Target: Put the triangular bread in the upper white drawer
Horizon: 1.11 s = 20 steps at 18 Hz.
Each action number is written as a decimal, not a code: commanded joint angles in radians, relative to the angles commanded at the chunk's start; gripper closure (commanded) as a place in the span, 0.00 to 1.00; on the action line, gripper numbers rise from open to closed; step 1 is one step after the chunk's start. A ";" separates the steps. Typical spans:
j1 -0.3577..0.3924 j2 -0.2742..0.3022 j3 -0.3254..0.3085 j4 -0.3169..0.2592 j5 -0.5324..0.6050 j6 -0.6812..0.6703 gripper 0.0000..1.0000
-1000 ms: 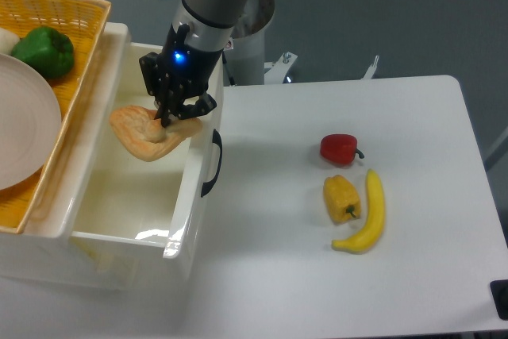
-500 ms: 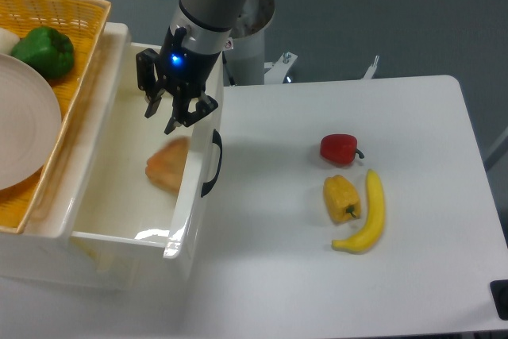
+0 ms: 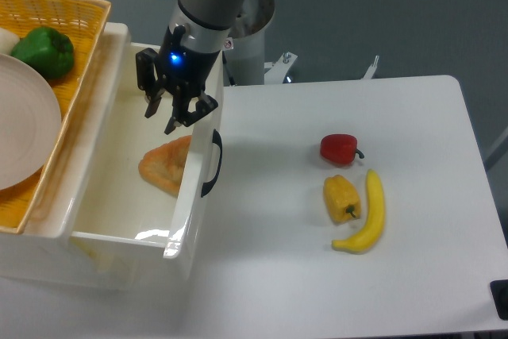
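The triangular bread [image 3: 165, 167], golden-orange with a paler centre, lies inside the upper white drawer [image 3: 127, 240], against its right front wall near the black curved handle [image 3: 213, 163]. My gripper [image 3: 161, 119] hangs open above the drawer's far end, a little above and behind the bread, with nothing between its fingers. The bread's right edge is hidden behind the drawer's front wall.
An orange woven basket [image 3: 87, 29] at the far left holds a green pepper [image 3: 44, 52] and a white plate [image 3: 24, 129]. On the white table to the right lie a red pepper [image 3: 340, 148], a yellow pepper [image 3: 341, 198] and a banana [image 3: 367, 213].
One second ago my gripper was shut on the bread above the drawer. It opened, the bread dropped into the drawer and settled slightly to the left, and the gripper stayed at the same height.
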 joint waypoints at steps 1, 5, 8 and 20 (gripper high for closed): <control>0.009 -0.002 0.002 0.002 0.000 0.000 0.54; 0.052 -0.031 0.005 0.050 0.000 0.000 0.10; 0.066 -0.040 0.005 0.060 0.015 -0.002 0.00; 0.094 -0.084 0.008 0.063 0.168 0.003 0.00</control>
